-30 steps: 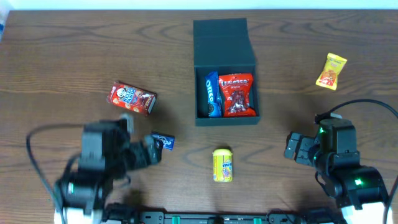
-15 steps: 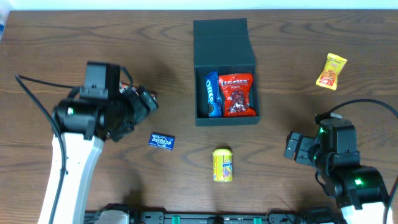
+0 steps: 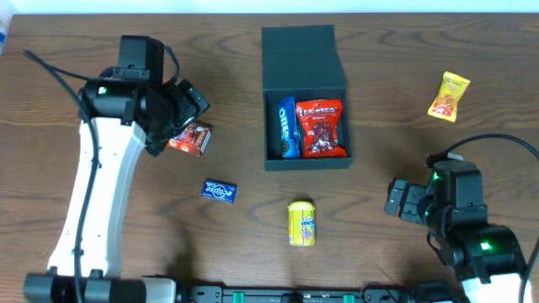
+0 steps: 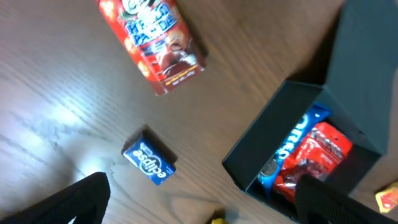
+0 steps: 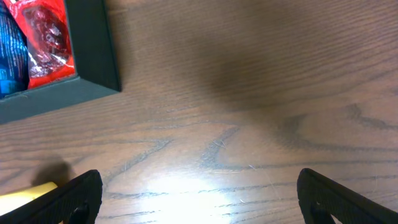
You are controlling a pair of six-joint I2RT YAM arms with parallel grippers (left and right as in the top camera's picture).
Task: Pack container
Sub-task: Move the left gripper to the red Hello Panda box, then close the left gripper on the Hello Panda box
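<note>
The container (image 3: 307,162) is a dark square box at the table's middle, its flap lid (image 3: 303,52) standing open behind it. Inside lie a blue Oreo packet (image 3: 286,128) and a red snack packet (image 3: 322,128). My left gripper (image 3: 181,108) hovers open to the box's left, over a red-brown snack packet (image 3: 192,138). In the left wrist view, that packet (image 4: 155,43) lies far ahead of the open gripper (image 4: 202,200), with the container (image 4: 258,134) to the right. My right gripper (image 3: 396,200) rests open at the front right, above bare wood (image 5: 199,186).
A small blue gum pack (image 3: 219,191) lies in front of the left gripper. A yellow candy tube (image 3: 301,223) lies in front of the container. A yellow-orange sweet packet (image 3: 448,96) sits at the far right. The right wrist view catches the container's corner (image 5: 93,43).
My left arm has swung from the front left up toward the far side and now hangs over the red-brown packet. The right arm and all packets have stayed put.
</note>
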